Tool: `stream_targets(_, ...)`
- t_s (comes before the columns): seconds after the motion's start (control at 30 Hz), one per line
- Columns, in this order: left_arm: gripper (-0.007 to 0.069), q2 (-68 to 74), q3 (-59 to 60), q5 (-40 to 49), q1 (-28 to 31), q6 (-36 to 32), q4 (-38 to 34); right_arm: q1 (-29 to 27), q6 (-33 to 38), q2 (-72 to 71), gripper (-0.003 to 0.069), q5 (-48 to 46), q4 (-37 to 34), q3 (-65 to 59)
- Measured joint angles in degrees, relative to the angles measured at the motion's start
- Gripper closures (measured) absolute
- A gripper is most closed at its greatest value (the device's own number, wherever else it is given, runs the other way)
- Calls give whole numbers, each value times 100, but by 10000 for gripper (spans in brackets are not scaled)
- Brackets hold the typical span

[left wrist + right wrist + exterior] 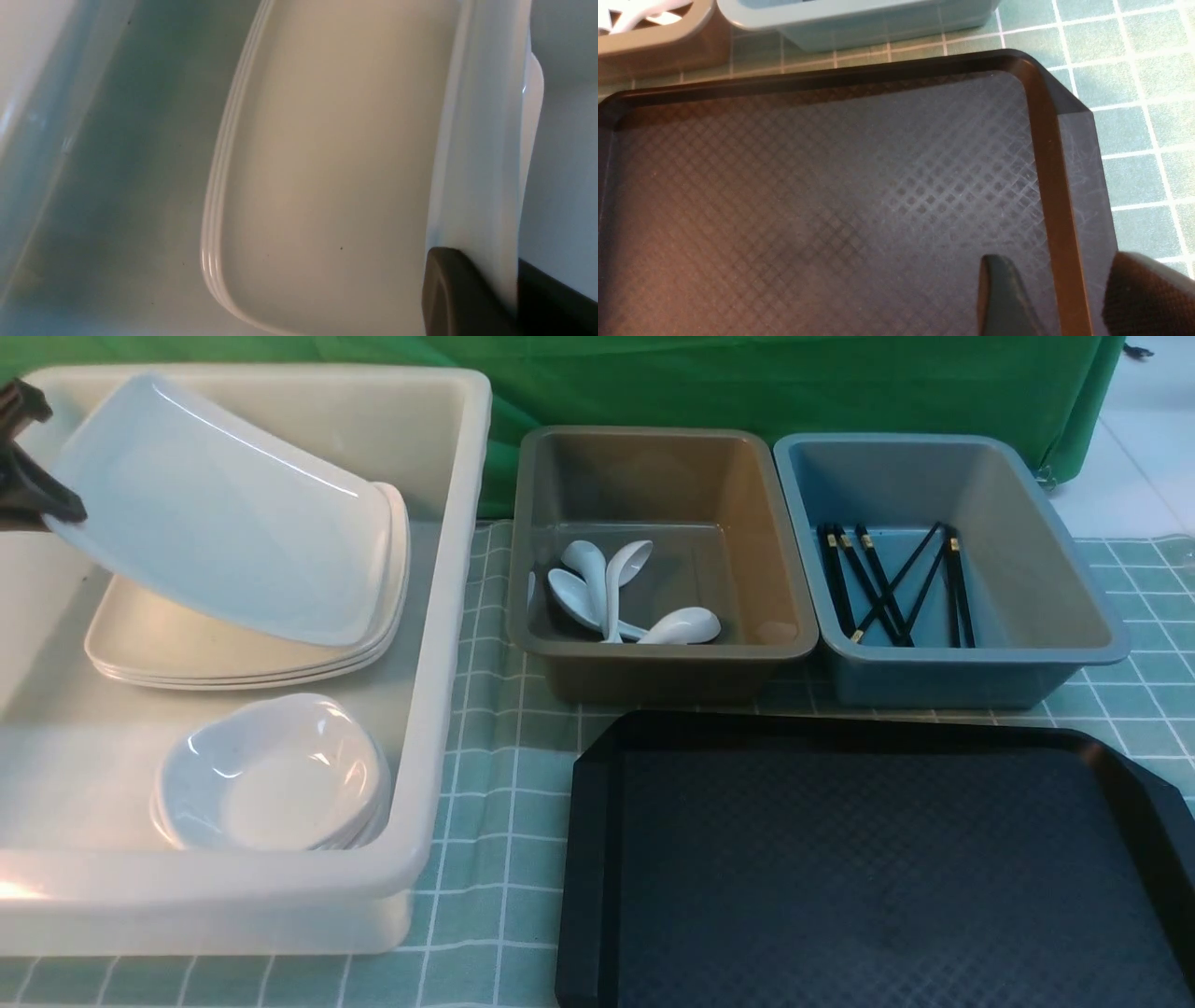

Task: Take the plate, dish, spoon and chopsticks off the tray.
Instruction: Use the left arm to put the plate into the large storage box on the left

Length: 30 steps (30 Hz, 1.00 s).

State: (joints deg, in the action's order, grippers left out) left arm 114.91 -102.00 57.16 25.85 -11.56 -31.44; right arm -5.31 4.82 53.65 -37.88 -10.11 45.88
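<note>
Plate [224,513]: tilted in the white tub [448,616] at far left, its low edge resting on the stacked plates [140,649].
Left gripper [514,294]: I have it clamped on the plate's rim.
Right gripper [1057,298]: jaws apart over the tray [597,859], holding nothing.
Handling: stiff, glossy, likely slippery; I'd grip only the rim.

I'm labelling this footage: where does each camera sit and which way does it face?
Front view: between the arms, facing forward over tray and tubs; left gripper shows.
Left wrist view: looks along the held plate at stacked plates; fingers show.
Right wrist view: above the tray's corner; fingers show.
Shared: front and right wrist show the tray.
</note>
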Motion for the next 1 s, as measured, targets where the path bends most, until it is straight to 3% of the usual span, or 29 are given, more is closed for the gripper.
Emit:
stream_targets(0.37, 566, 279, 0, -148, -136, 0, 470, 0, 0, 0, 316, 26, 1, 0)
stream_targets(0.77, 284, 535, 0, -54, -294, -14, 880, 0, 0, 0, 316, 26, 1, 0)
stream_targets(1.0, 258, 612, 0, 48, -294, -3, 1252, 0, -2, 0, 316, 26, 1, 0)
